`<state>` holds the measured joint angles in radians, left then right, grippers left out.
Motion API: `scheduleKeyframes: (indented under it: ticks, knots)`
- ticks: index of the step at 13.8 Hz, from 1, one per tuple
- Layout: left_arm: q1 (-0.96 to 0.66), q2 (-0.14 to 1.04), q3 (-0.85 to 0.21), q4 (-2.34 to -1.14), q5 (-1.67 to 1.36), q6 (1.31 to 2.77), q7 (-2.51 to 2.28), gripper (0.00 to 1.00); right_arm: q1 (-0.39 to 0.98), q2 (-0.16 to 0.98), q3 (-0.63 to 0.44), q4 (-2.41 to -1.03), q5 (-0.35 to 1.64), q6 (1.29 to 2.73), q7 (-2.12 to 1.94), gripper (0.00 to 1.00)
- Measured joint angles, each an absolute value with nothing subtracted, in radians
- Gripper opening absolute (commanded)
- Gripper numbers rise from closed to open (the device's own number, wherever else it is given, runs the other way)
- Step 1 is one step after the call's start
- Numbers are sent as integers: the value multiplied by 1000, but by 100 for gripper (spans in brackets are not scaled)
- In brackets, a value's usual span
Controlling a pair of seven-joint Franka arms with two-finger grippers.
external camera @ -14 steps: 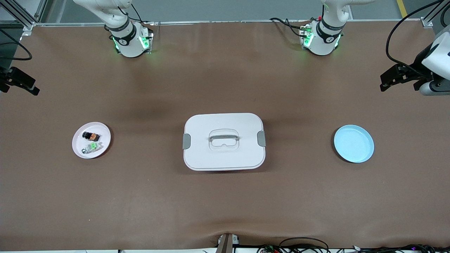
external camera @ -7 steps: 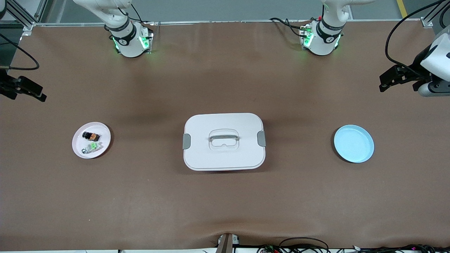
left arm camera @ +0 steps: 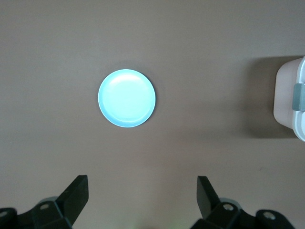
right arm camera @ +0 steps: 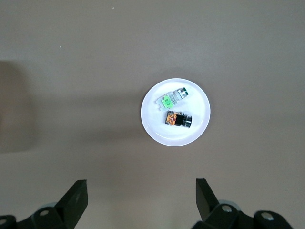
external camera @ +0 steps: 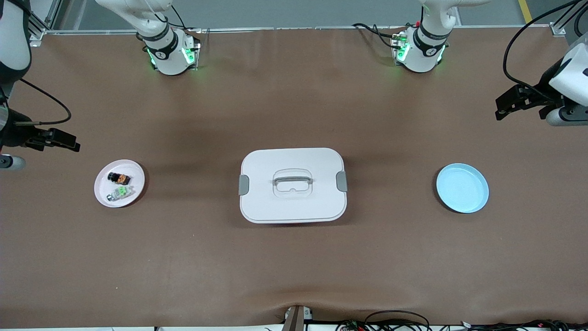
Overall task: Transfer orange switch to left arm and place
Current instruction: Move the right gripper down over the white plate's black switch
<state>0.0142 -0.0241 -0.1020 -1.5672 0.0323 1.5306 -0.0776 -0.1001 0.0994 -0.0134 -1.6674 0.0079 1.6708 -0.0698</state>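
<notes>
**Right arm closes in on the pink plate**

At mid-left of the front view, the right hand [external camera: 64,140] has come in from the frame edge toward the pink plate [external camera: 103,193], so the pickup looks about to begin. On that plate the orange switch [external camera: 119,177] lies flat, its long axis nearly level in the frame, beside the green switch [external camera: 121,192]. At centre sits the box [external camera: 292,185]; at the right edge the left hand [external camera: 507,105] waits near the blue plate [external camera: 462,188].

Left wrist view: fingers [left arm camera: 76,193] spread wide, empty, blue plate above them in the frame.

Right wrist view: fingers [right arm camera: 205,193] wide, empty; switch at centre, pointing sideways.
</notes>
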Motion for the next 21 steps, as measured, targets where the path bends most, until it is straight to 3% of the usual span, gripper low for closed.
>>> scheduleKeyframes:
  ticks: [7,14,21]
  knots:
    - [14,-24,-102,-1566,32,1531,-78,100,-101,161,-22,-1764,-22,1744,-70,100]
    - [13,-24,-103,-1566,32,1531,-78,100,-105,93,-24,-2006,-48,1938,-71,100]
    - [13,-23,-104,-1566,32,1529,-78,100,-162,45,-27,-2229,-66,2222,-90,100]
